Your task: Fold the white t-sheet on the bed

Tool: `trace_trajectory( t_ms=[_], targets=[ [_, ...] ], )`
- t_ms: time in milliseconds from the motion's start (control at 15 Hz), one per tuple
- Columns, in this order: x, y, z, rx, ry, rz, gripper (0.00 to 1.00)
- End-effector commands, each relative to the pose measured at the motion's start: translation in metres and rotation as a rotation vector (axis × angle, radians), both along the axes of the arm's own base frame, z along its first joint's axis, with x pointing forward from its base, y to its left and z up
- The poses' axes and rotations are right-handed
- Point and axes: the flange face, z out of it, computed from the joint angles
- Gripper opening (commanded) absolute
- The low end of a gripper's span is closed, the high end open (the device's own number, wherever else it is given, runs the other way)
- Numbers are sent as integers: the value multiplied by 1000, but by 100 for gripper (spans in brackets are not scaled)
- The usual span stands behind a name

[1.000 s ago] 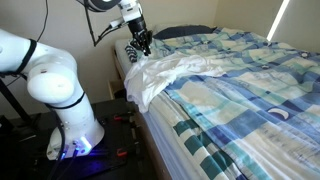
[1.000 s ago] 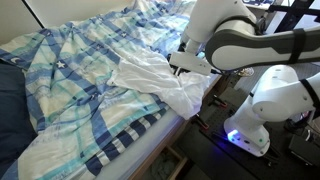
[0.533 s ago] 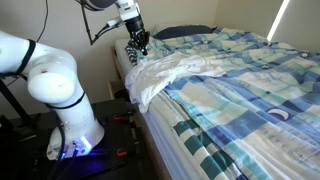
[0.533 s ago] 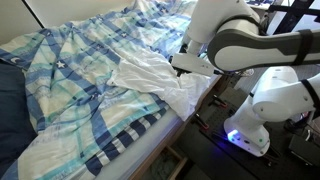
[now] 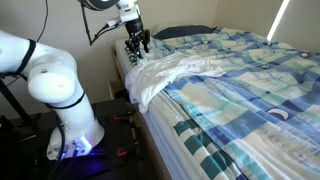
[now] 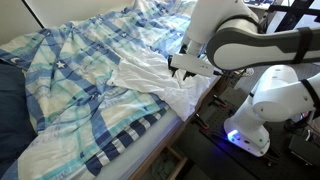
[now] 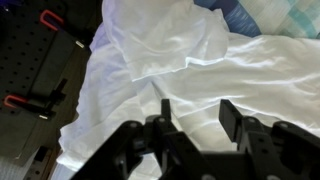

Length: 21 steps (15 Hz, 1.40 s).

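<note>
We see the white t-sheet (image 5: 178, 70) crumpled at the corner of the blue-plaid bed surface (image 5: 250, 95), one end spilling over the edge. Our jaws stand spread directly over that end. The cloth's long axis runs away from them, across the bed.

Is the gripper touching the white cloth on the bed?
Cannot tell. In an exterior view the gripper hangs right over the white cloth, but no gap or contact shows plainly.

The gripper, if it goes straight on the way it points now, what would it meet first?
Probably the white sheet, crumpled directly below the open gripper; the gap between them is unclear.
</note>
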Motion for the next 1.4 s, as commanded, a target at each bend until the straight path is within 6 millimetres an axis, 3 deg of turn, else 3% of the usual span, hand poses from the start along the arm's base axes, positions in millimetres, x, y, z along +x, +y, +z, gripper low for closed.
trace_trajectory(
  t_ms=[0, 67, 200, 467, 867, 1200, 1333],
  targets=[
    [17, 4, -12, 33, -16, 32, 86],
    [22, 6, -15, 41, -26, 41, 94],
    [38, 11, -18, 44, -57, 65, 100],
    [71, 26, -19, 65, -103, 106, 100],
    [120, 50, 5, 54, -126, 160, 100],
    [154, 43, 27, -97, -104, 250, 100],
    [160, 36, 32, -189, -36, 320, 100]
  ],
)
